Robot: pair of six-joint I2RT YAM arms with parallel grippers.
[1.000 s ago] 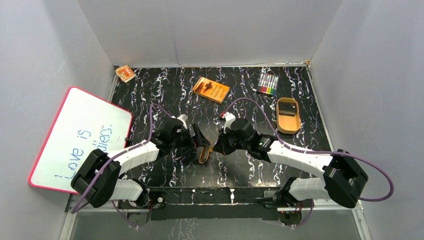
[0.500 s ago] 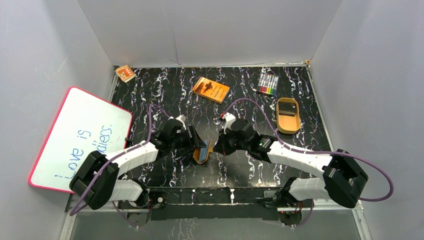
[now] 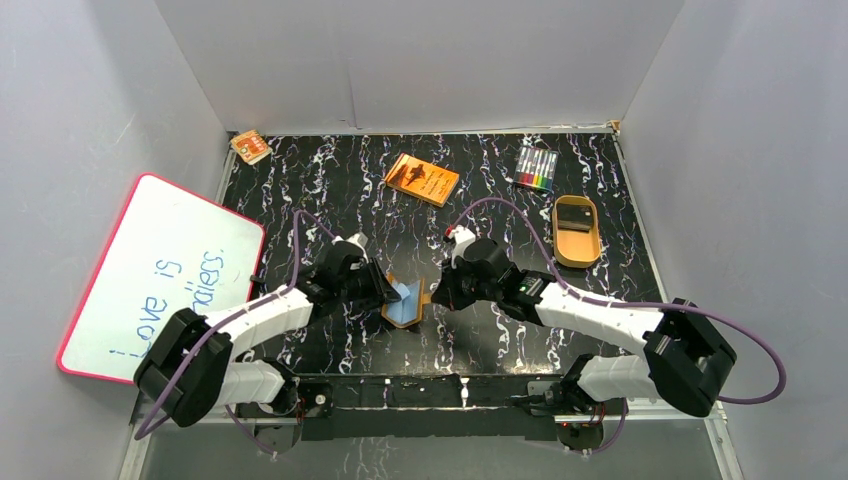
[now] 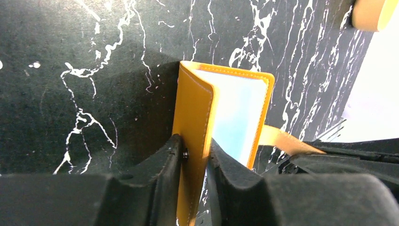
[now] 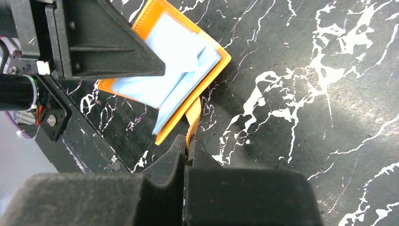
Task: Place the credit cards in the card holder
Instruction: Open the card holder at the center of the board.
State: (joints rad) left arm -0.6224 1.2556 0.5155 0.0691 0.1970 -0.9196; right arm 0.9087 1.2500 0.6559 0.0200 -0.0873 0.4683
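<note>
The card holder (image 3: 405, 305), orange with pale blue pockets, is spread open just above the dark marbled table between both arms. My left gripper (image 4: 195, 150) is shut on its left flap (image 4: 193, 108), one finger on the outside by the snap stud and the other on the inside. My right gripper (image 5: 189, 143) is shut on the orange snap tab (image 5: 194, 113), beside the open pockets (image 5: 164, 70). In the top view the left gripper (image 3: 385, 290) and the right gripper (image 3: 437, 293) flank the holder. The credit cards (image 3: 574, 215) show as a black rectangle inside the tan tray.
The tan oval tray (image 3: 577, 248) stands at the right. An orange book (image 3: 422, 179) and a marker pack (image 3: 536, 168) lie at the back, with a small orange box (image 3: 250, 146) in the back left corner. A whiteboard (image 3: 160, 275) leans at the left wall.
My left gripper has closed from wide open onto the holder's flap. The holder went from standing nearly folded to spread open, its blue inside now facing up. The right gripper kept hold of the tab.
</note>
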